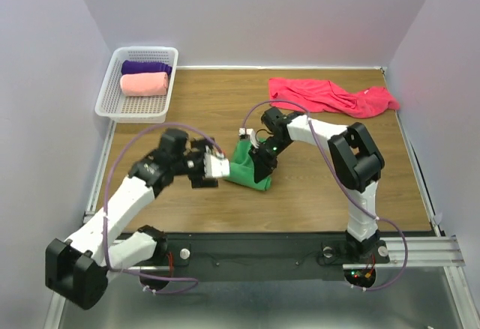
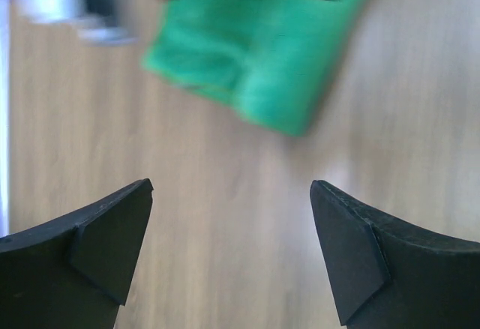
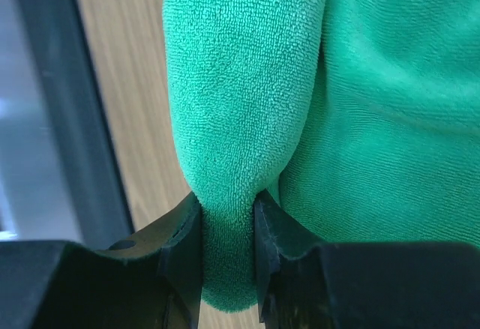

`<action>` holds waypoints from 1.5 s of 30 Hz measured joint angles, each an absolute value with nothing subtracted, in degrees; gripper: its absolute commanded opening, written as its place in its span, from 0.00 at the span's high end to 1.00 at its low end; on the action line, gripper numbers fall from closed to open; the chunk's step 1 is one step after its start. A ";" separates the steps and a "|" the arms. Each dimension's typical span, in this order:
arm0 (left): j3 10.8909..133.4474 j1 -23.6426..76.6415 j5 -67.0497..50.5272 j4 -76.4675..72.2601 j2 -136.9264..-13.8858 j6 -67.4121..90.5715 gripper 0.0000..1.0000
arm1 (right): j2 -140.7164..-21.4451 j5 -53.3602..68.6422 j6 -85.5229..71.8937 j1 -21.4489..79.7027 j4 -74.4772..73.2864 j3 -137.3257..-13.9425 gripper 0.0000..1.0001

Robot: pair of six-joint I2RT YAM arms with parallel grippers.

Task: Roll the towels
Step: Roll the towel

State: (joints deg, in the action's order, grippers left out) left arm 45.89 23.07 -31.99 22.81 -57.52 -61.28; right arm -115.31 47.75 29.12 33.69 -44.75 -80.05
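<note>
Just left of the green towel (image 1: 247, 173) lying bunched on the table (image 1: 315, 194), the left gripper (image 2: 231, 188) is hanging wide open, clear of it, while the right gripper (image 3: 229, 213) is pinching a fold on the towel's right side, its long axis seemingly running left-right.

We were in a robot lab cell, not a home or shop. Plain pale walls (image 1: 247, 14) boxed in the wooden table (image 1: 300, 198) on three sides. The left arm (image 1: 124, 194) and right arm (image 1: 352, 157) stood bolted to a black rail (image 1: 255, 250) along the table's near edge, purple cables (image 1: 139, 140) looped over them, and bare metal track (image 1: 427, 250) ran past its near right corner.
</note>
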 measured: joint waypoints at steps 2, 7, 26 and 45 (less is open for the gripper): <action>39.13 30.33 -27.83 19.81 -54.13 -62.76 0.01 | -118.10 51.42 29.93 32.08 -48.21 -82.41 0.75; 31.14 43.79 -16.60 13.82 -55.40 -64.29 0.01 | -125.43 58.94 34.50 28.95 -57.10 -88.38 0.74; 34.72 56.27 -7.77 -7.05 -80.27 -63.86 0.21 | -131.09 65.01 41.25 27.42 -68.64 -90.28 0.71; 48.77 56.12 -15.68 12.73 -88.12 -56.97 0.53 | -131.37 55.13 35.79 21.15 -67.33 -108.51 0.23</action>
